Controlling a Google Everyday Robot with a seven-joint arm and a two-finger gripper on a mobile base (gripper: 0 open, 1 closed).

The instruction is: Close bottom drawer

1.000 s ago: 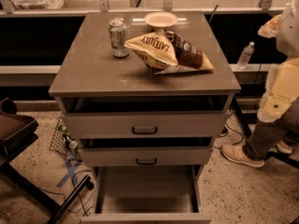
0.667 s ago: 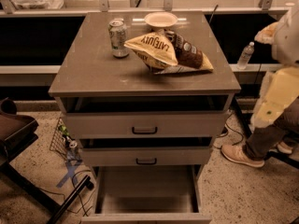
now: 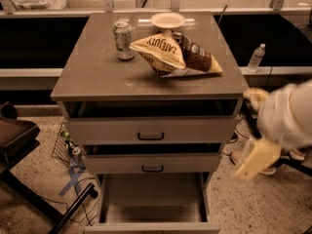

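— Gripper (image 3: 257, 160) first: where is it hanging?
— It is hanging off the right side of the cabinet (image 3: 97, 77), apart from it, at about the level of the middle drawer (image 3: 152, 164). The arm (image 3: 290, 113) is reaching in from the right edge, just above it.
— Is it holding anything?
— No, it is wide open and gripping nothing.
— And the bottom drawer (image 3: 153, 204)?
— It is lying down and to the left of the gripper, well apart from it. It is standing pulled far out, with its grey inside showing and its front running along the lower edge of the view.
— What are the other 2 drawers doing?
— Both are sitting to the gripper's left, each pulled out a little, with a dark gap showing above each front. The top drawer (image 3: 151, 129) is sitting slightly higher than the gripper.
— What is lying on the cabinet?
— Up and to the left of the gripper, a can (image 3: 124, 39) is standing upright. A chip bag (image 3: 158, 52) is lying just right of the can, overlapping a brown bag (image 3: 197, 57) on the side nearer the gripper. A bowl (image 3: 167, 20) is sitting behind them.
— Anything else around it?
— A bottle (image 3: 256, 57) is standing well above the gripper, beyond the cabinet's right edge. A chair (image 3: 14, 135) is sitting far to the gripper's left, past the cabinet.
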